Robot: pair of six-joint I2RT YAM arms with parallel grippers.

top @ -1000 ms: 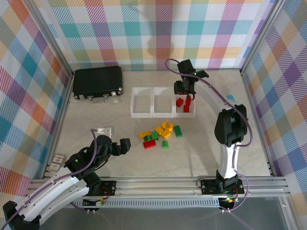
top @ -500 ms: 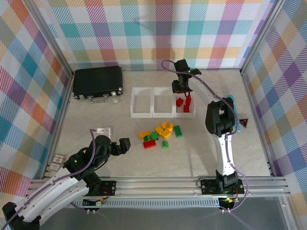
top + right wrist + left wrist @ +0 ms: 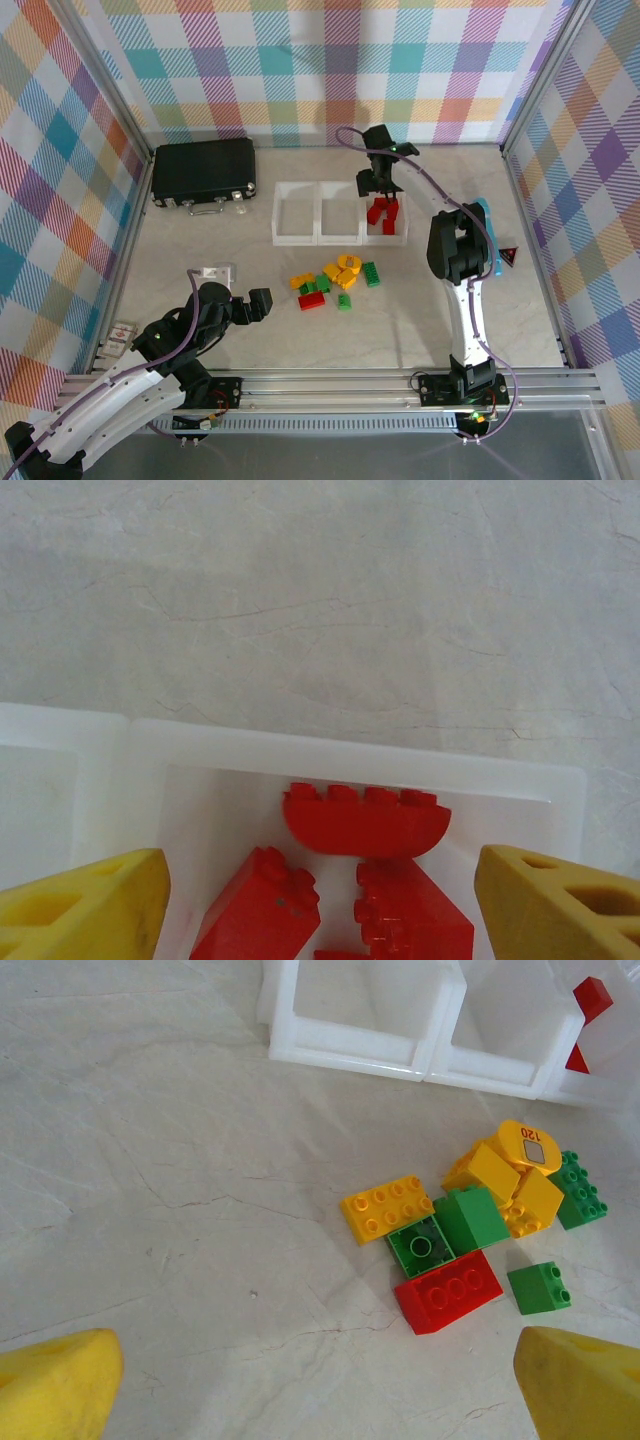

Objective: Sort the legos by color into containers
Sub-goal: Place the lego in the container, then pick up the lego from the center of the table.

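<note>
Lift right gripper, spread wide and pinching nothing, straight up off right bin, clearing its rim without nudging red legos lying inside. Then head for mixed pile just before bins; mind left gripper, spread and empty, nearby.

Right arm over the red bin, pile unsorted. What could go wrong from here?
1. The red bricks lie heaped just under the open right fingers; one could catch and come out of the bin.
2. The loose red brick touches green ones, so a grab may drag those along.
</note>
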